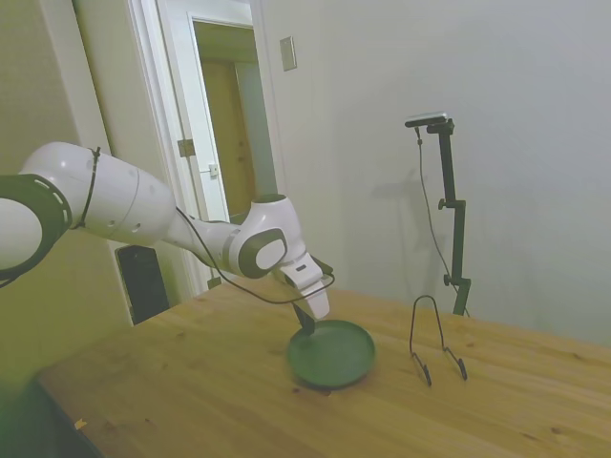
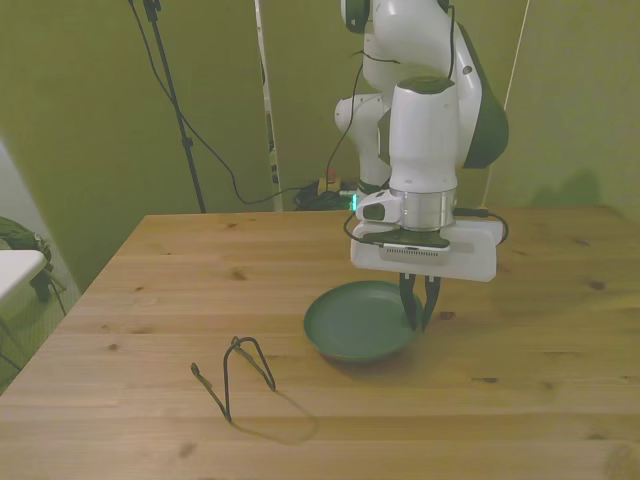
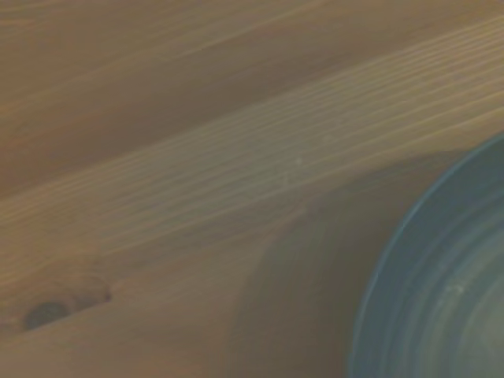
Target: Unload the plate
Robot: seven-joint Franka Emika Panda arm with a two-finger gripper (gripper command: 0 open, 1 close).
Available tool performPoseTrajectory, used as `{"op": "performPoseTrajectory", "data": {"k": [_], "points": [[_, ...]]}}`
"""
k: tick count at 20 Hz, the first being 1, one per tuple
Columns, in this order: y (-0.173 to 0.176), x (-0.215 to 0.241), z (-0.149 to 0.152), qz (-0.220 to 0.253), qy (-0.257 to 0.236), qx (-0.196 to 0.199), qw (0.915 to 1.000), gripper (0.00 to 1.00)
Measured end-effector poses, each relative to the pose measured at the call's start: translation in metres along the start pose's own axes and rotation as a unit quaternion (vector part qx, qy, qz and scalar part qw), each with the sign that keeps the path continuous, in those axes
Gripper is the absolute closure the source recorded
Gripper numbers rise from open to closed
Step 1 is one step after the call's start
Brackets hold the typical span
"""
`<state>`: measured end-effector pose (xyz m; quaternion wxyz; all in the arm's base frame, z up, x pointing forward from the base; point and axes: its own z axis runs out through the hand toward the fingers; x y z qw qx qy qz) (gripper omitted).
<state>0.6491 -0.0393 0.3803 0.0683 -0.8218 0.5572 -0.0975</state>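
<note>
Front view: dark green plate (image 2: 355,322) near the middle of the wooden table (image 2: 150,290), nearly flat, its edge on the front view's right a little raised off the wood. Gripper (image 2: 419,312) clamped on that rim, fingers close together with the plate's edge between them, pointing straight down from the white wrist block. Shadow on the wood under the lifted side. Thin black wire stand (image 2: 235,372) apart from the plate, toward the front view's left and nearer the camera, upright on its two feet, nothing in it.

Side view: arm reaching in from the left and angled downward, gripper (image 1: 307,324) at the plate's (image 1: 334,354) far-left rim. Plate low over the table (image 1: 191,382), tilted slightly. Wire stand (image 1: 431,339) to the right of the plate, not touching it, with bare wood between them. Open doorway (image 1: 224,143) behind the arm.

Wrist view: blurred wood grain with a dark knot (image 3: 49,313), and a curved arc of the plate's rim (image 3: 425,291) in one corner, a soft shadow beside it.
</note>
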Motion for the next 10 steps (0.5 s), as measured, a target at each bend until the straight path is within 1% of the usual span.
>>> {"op": "performPoseTrajectory", "data": {"k": [2,5,7,10], "points": [[-0.003,0.001,-0.003,0.000,0.002,0.005,1.0000,0.00],[-0.014,0.004,-0.020,0.000,0.006,0.019,0.9998,0.00],[-0.022,0.005,-0.040,0.000,0.008,0.032,0.9995,0.00],[-0.028,0.005,-0.085,0.000,0.003,0.043,0.9991,0.00]]}}
